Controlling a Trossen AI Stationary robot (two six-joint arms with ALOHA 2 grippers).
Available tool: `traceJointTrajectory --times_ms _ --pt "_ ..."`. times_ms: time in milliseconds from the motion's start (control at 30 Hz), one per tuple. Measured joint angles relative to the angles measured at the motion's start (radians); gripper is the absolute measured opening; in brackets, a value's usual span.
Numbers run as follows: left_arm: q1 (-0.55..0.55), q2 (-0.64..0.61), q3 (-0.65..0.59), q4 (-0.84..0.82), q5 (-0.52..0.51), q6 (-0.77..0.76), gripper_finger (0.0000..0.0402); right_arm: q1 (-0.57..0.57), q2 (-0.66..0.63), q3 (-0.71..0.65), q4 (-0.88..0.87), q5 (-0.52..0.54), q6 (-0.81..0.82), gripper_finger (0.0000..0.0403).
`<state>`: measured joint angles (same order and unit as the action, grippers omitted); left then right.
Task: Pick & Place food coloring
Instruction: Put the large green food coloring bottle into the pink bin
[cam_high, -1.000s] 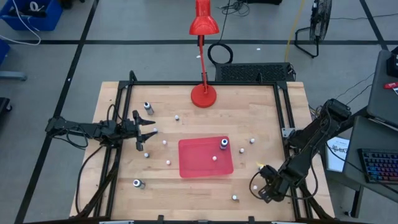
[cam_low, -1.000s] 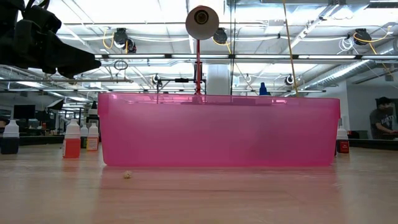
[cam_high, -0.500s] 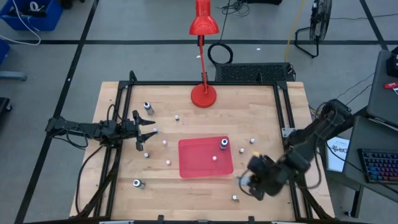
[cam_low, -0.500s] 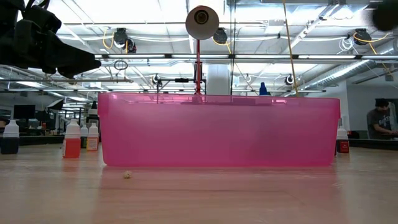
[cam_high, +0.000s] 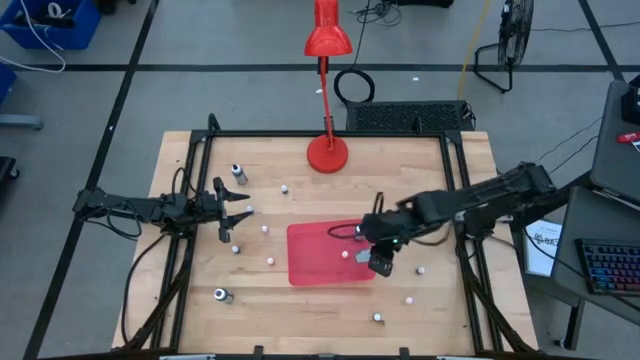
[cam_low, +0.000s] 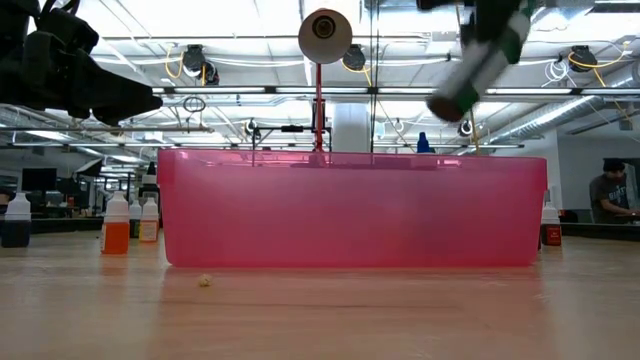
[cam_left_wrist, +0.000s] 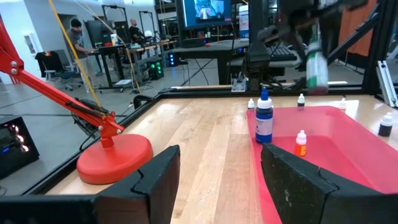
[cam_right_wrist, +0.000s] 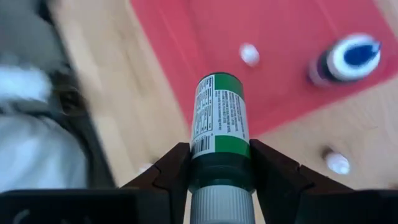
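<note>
**Green-labelled bottle carried over the red tray**

The right gripper (cam_right_wrist: 221, 165) is closed on a small green-labelled food colouring bottle (cam_right_wrist: 220, 127), which is clamped between the 2 dark fingers near its capped end, so that the printed label and the far end project clear of the pads. In the high view the same gripper (cam_high: 381, 258) is seen above the right edge of the shallow red translucent plastic tray (cam_high: 310, 262), a position judged to suit a release into the tray.

Inside the tray, a larger vial with a blue top (cam_high: 360, 232) and a tiny white bottle (cam_high: 345, 254) are already held. Other tiny white bottles (cam_high: 408, 299) are scattered on the bare wooden table (cam_high: 270, 200), and 2 grey vials (cam_high: 238, 173) stand well apart on the left half.

The left gripper (cam_high: 232, 213) waits with its jaws spread wide and empty over the table's left side.

The grip is shown best in the right wrist view. The height is shown best in the low view, where the carried bottle (cam_low: 480, 65) is tilted well above the tray rim (cam_low: 350, 158). The blue fill of the upright vial (cam_left_wrist: 264, 118) is revealed best by the left wrist view.
</note>
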<state>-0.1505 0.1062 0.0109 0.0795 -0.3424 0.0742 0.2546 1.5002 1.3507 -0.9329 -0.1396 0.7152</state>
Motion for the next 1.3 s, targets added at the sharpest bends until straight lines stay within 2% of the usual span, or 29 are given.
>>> traceJointTrajectory --times_ms 200,400,567,733,1300 --pt "0.000 0.000 0.000 0.000 0.000 0.000 0.0225 0.003 0.211 0.186 -0.271 0.046 -0.139 0.0134" --pt "0.000 0.000 0.000 0.000 0.000 0.000 0.0225 0.042 0.384 0.386 -0.347 0.059 -0.224 0.0134" --pt "0.000 0.000 0.000 0.000 0.000 0.000 0.0225 0.056 0.475 0.490 -0.447 0.057 -0.245 0.0134" --pt "0.000 0.000 0.000 0.000 0.000 0.000 0.0225 0.055 0.509 0.504 -0.507 0.057 -0.249 0.0134" --pt "0.000 0.000 0.000 0.000 0.000 0.000 0.0225 0.057 0.544 0.460 -0.464 0.019 -0.287 0.0134"
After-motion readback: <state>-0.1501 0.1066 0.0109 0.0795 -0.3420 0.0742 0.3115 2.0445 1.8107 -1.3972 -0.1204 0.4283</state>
